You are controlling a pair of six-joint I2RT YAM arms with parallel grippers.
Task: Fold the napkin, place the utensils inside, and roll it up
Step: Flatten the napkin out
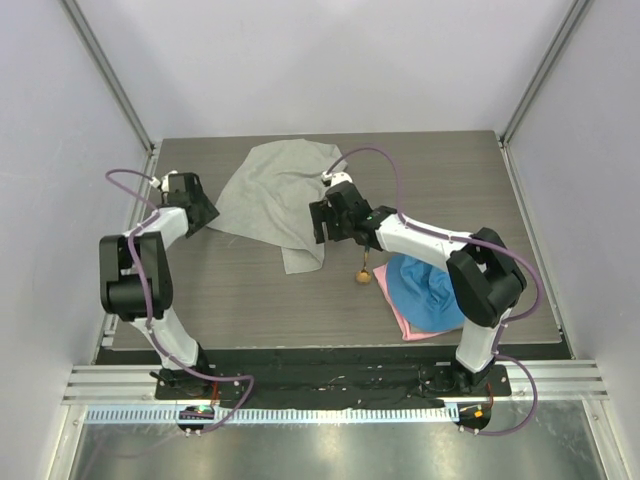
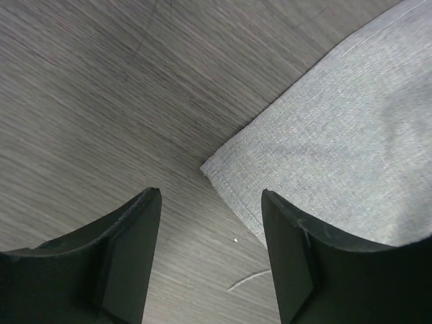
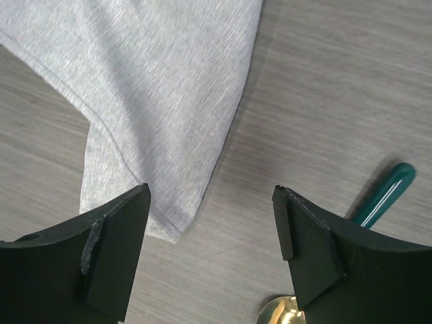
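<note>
Grey napkin (image 1: 275,200) lies rumpled and unfolded toward twelve o'clock on the table (image 1: 250,295), with the spoon (image 1: 362,270) at its four o'clock. Left fingers (image 2: 128,256) and right fingers (image 3: 115,250) are spread, pinching nothing. A shallow pinch could let the thin corner slip, and the right fingers could knock the spoon.

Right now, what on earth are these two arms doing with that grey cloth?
Two robot arms are working on wrapping a spoon in a napkin. The grey napkin lies rumpled on the table, not neatly folded. The left pincer hangs open over its left corner, the right pincer open over its near end; neither holds anything. The spoon lies on the table beside the blue cloth.
</note>
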